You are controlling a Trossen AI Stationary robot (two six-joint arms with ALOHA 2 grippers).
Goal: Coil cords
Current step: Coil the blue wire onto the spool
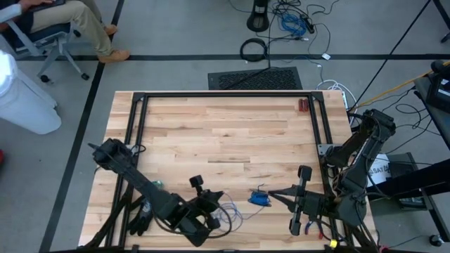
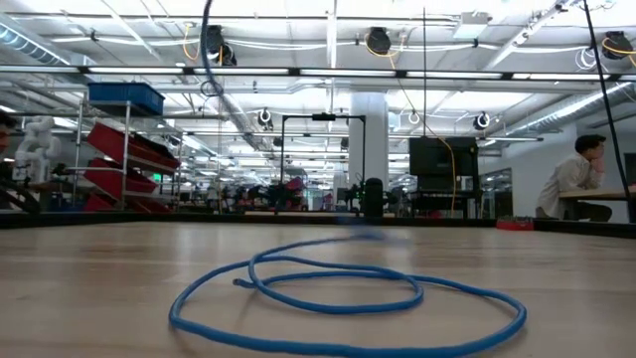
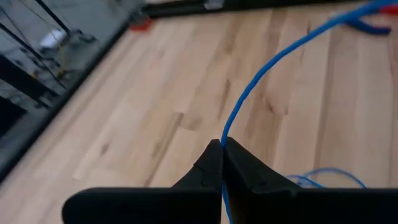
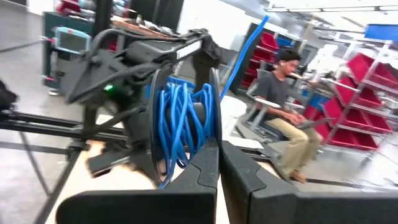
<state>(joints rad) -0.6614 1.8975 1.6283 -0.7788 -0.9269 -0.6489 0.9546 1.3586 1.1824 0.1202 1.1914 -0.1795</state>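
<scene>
Your left gripper (image 3: 221, 146) has its fingers pressed together on the blue cord (image 3: 261, 78), pinching it right at the tips, near the front edge of the table (image 1: 211, 133). The cord runs away from the pinch across the wood, and loose loops (image 2: 338, 288) lie flat on the tabletop in the low view. Your right gripper (image 4: 219, 152) is also closed, fingers together, holding a wound bundle of cord (image 4: 180, 118) up in front of its camera; from above, that bundle (image 1: 259, 199) sits between the two arms near the front edge. Risks: the left pinch is only at the fingertips, so a quick pull could let the thin cord slip out. Pull too far and you likely drag the slack loops into a tangle, or tug turns off the bundle. The turns look loosely stacked, so tilting the right wrist may spill them. The arms are close together; watch for a collision when bringing the cord round. Black cables (image 1: 140, 218) by the left arm could snag the trailing slack.
</scene>
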